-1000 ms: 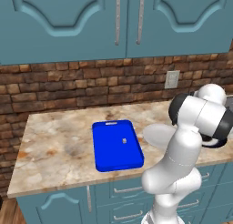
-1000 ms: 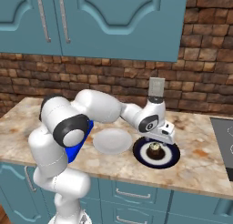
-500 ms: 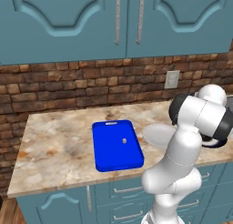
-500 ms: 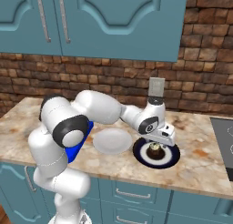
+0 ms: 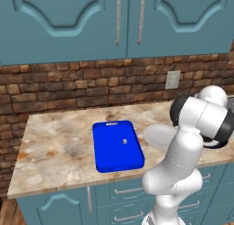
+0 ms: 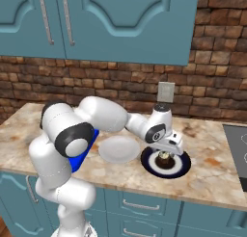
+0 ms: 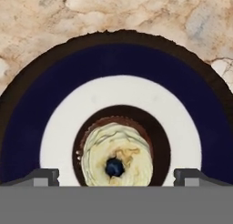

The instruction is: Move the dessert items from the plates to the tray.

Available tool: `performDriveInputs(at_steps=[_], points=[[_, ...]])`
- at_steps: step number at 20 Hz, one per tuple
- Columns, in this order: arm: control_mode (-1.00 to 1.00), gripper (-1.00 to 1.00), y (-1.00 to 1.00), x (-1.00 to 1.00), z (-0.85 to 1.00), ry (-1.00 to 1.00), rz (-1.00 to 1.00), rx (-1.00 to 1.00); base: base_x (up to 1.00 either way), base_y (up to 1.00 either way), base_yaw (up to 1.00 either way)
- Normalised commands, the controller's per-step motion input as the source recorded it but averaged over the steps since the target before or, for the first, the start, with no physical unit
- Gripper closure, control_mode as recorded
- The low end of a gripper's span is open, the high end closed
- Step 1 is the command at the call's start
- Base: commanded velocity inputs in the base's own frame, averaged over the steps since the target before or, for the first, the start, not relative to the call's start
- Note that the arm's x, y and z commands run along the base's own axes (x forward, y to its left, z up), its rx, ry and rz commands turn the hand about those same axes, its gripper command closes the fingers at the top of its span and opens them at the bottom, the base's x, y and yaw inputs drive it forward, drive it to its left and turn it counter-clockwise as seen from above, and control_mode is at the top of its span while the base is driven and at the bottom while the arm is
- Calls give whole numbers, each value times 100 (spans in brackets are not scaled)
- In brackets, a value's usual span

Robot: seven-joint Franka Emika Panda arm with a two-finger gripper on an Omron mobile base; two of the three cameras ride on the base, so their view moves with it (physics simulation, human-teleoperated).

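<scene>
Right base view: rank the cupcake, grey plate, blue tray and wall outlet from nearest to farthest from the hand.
1. Cupcake, right under the hand, on the navy plate.
2. Grey plate, beside it toward the arm.
3. Wall outlet, on the bricks behind.
4. Blue tray, behind the arm.

We see home kitchen: teal cabinets (image 5: pixel 114 23) above, brick backsplash (image 5: pixel 68 87) with outlet (image 6: pixel 166 92), marble counter (image 5: pixel 59 146) over drawers (image 6: pixel 144 207), stovetop (image 6: pixel 236 144) at right edge.
</scene>
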Motion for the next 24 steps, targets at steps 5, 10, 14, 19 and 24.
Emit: performDriveInputs(at_steps=[5, 10, 14, 19, 24], points=[[-100, -100, -1, 0, -8, 0, 0, 0, 0, 0, 0], [-100, -100, -6, 0, -20, 0, 0, 0, 0, 0, 0], [-100, -100, -17, 3, -2, 0, 0, 0, 0, 0, 0], [-100, 100, -1, 0, 0, 0, 0, 0, 0, 0, 0], [-100, 100, 35, 0, 62, 0, 0, 6, 0, 0, 0]])
